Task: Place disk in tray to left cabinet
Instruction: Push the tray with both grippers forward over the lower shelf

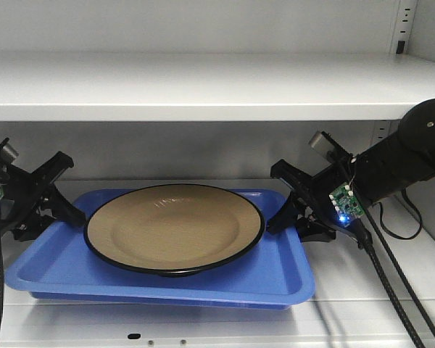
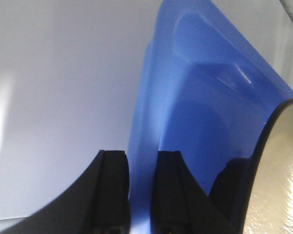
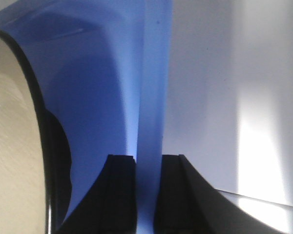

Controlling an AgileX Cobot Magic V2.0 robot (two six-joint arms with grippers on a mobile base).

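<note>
The tan disk [image 1: 167,228] with its thin black rim lies flat in the blue tray [image 1: 275,275], which sits low over the lower shelf [image 1: 391,290] of the grey cabinet. My left gripper [image 1: 71,216] is shut on the tray's left lip, and my right gripper [image 1: 279,217] is shut on its right lip. In the left wrist view the black fingers [image 2: 112,185] pinch the tray's lip [image 2: 144,122], with the disk's edge [image 2: 283,170] to the right. The right wrist view shows the gripper [image 3: 149,158] clamping the tray's lip [image 3: 151,87], the disk [image 3: 10,122] at left.
An upper shelf [image 1: 203,87] runs across just above the tray and both arms. A slotted upright [image 1: 404,29] stands at the back right corner. Black cables [image 1: 391,283] hang from the right arm over the lower shelf. The shelf's front edge [image 1: 203,335] lies below the tray.
</note>
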